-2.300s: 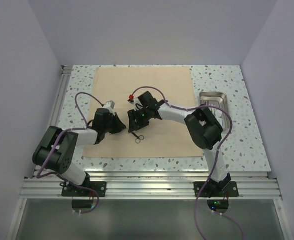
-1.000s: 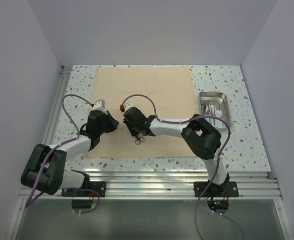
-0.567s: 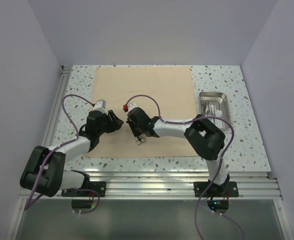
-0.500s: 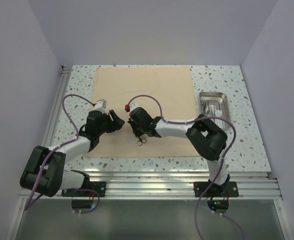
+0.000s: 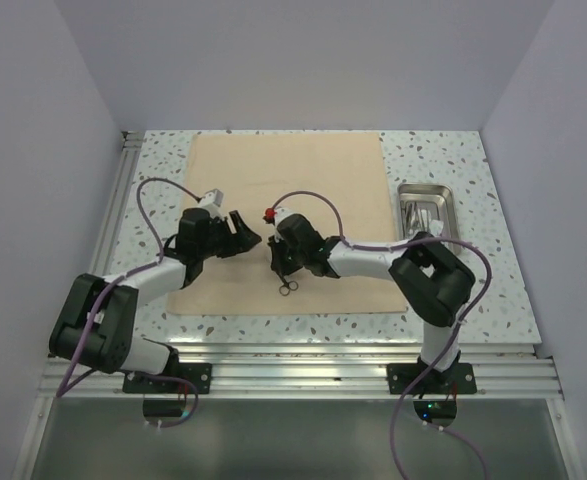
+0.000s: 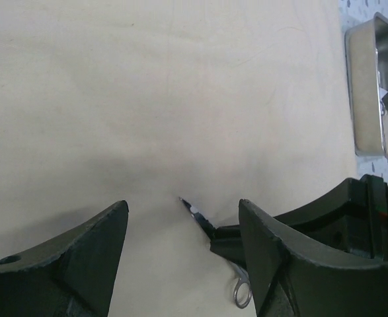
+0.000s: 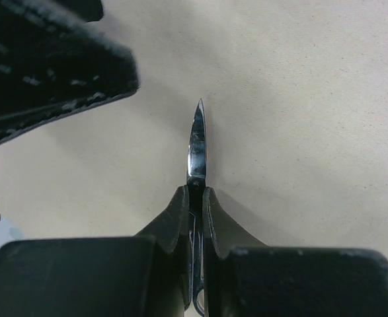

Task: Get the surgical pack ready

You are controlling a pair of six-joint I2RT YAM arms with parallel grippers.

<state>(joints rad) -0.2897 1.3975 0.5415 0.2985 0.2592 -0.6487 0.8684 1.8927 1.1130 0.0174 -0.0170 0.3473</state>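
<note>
Two end effectors are seen facing each other low over a tan cloth (image 5: 313,180) that is spread flat on the speckled worktop (image 5: 153,190). The right end effector (image 7: 195,193) is closed tightly on a small pair of metal scissors (image 7: 196,142). The blades are pinched between its fingers and project straight ahead of the tips, while the ring handles are seen behind it, toward the cloth's near edge. The left end effector (image 6: 182,208) is held with its jaws wide apart and nothing gripped; the scissor point lies just ahead of it, untouched. A shiny steel tray (image 5: 427,187) is set on the worktop well to the right of the right end effector, off the cloth; slim metal items are seen in it, too small to be told apart.
</note>
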